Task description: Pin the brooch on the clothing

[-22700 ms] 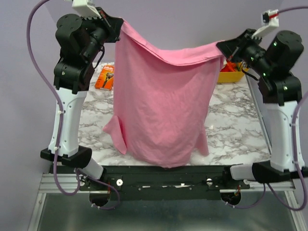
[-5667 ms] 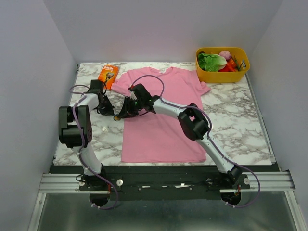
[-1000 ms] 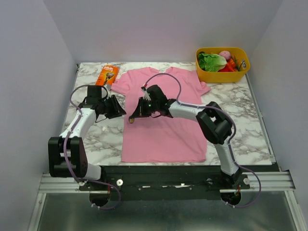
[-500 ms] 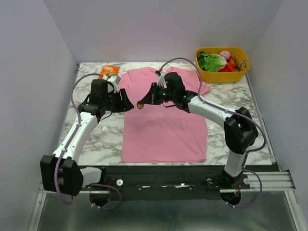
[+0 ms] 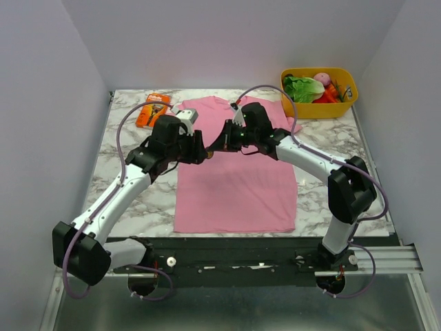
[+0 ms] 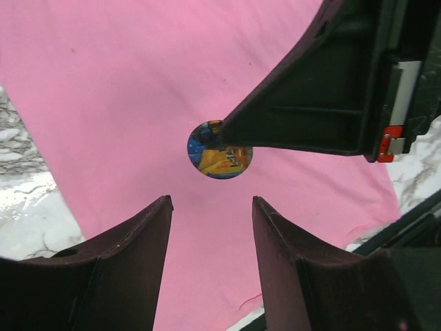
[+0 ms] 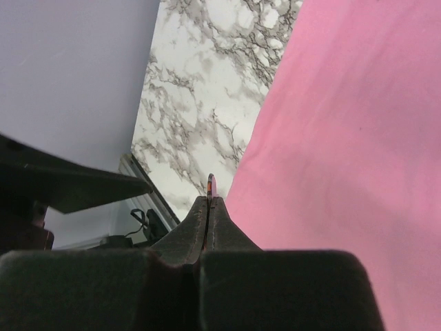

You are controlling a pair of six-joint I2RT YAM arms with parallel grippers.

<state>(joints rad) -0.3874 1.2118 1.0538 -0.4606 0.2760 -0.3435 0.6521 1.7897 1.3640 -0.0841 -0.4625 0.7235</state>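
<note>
My right gripper (image 7: 209, 201) pinches the brooch (image 6: 219, 149) by its rim above the shirt (image 6: 103, 83), at 3 o'clock from my spread left gripper (image 6: 210, 207); light, stiff, slippery, I judge, so take its flat faces.

I'm working in a robot lab test cell: plain lilac walls (image 5: 41, 83) box in a marble-patterned table (image 5: 138, 200). My arms' bases (image 5: 334, 252) are bolted to an aluminium rail (image 5: 393, 258) along its near edge.
</note>
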